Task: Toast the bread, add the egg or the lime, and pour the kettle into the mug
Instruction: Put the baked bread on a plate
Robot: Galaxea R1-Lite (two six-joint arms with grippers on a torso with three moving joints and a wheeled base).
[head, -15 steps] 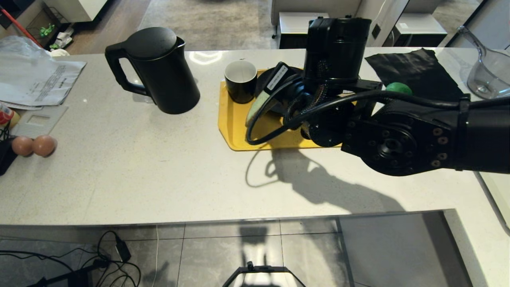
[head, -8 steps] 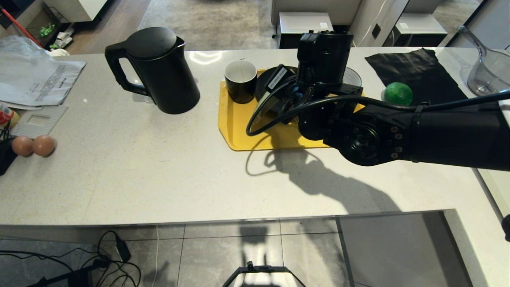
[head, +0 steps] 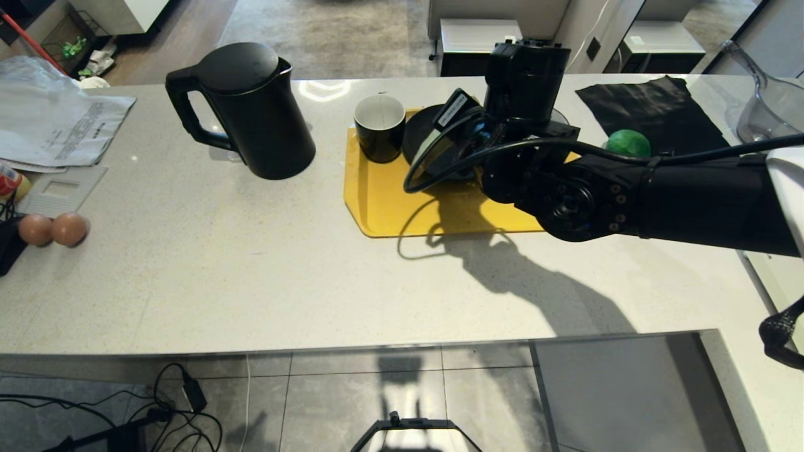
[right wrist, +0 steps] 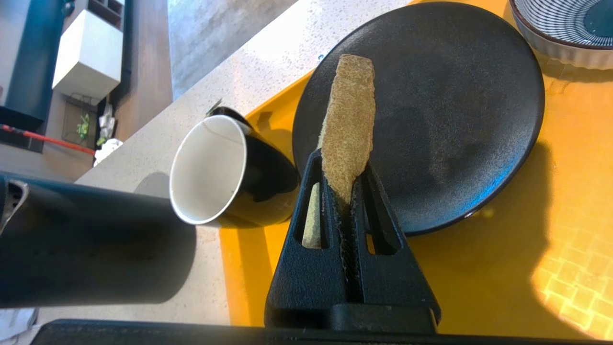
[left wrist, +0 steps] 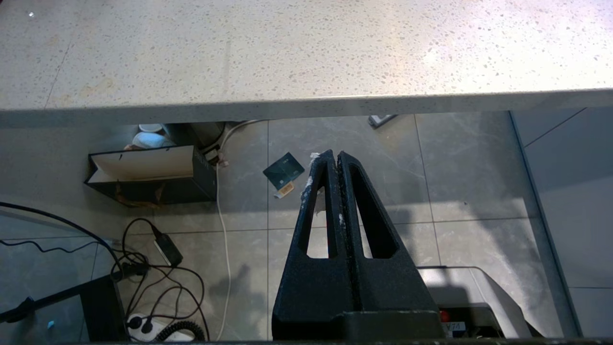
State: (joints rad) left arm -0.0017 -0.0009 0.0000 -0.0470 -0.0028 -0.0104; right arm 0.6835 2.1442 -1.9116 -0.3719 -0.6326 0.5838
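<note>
My right gripper [right wrist: 346, 191] has its jaws pinching the thick pale-green bread slice with its tan crust [right wrist: 348, 134] on edge, over the round matte black plate [right wrist: 459, 96] on the yellow tray [head: 383, 207] near the counter's [head: 251, 282] far edge. The glossy black, white-lined mug [right wrist: 215, 172] stands just beside the plate. My left gripper [left wrist: 334, 163] hangs just past the counter's near edge, jaws pressed together.

Likely a home kitchen: speckled stone counter [head: 251, 276], black kettle [head: 251, 107], eggs [head: 53, 229] far left, tiled floor [head: 377, 402].
</note>
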